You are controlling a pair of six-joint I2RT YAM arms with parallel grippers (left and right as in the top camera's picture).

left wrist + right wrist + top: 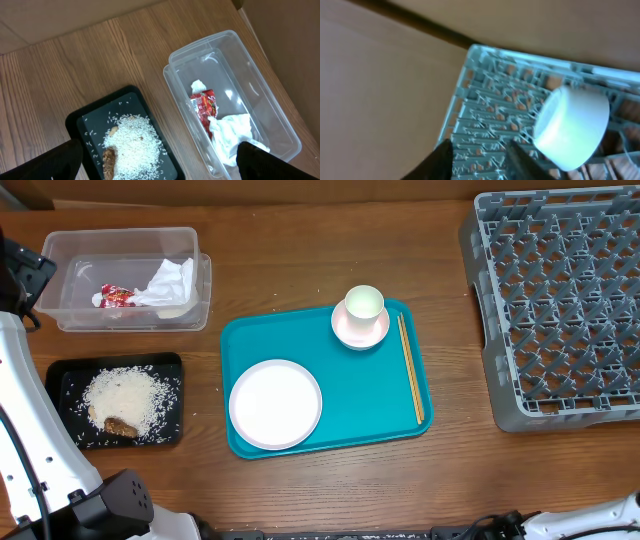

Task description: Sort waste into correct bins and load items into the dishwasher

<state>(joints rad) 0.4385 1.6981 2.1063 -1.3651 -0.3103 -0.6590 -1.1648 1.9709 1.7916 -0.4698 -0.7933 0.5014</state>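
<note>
The left jaws gape empty before the black tray of rice and scrap; the plate fills the near-left corner of the teal tray, cup on saucer and chopsticks beyond. Farther, napkin and wrapper lie in the clear tub; bare desk separates teal tray from rack, over which the right jaws stand apart beside a white bowl.

On the table are two bins, one clear tub and one black tray, plus one teal tray and one grey rack. The dishes number one plate, one cup, one saucer, one bowl and one pair of chopsticks. The waste is one napkin, one wrapper, one brown scrap and one heap of rice, its grains too many to count.
</note>
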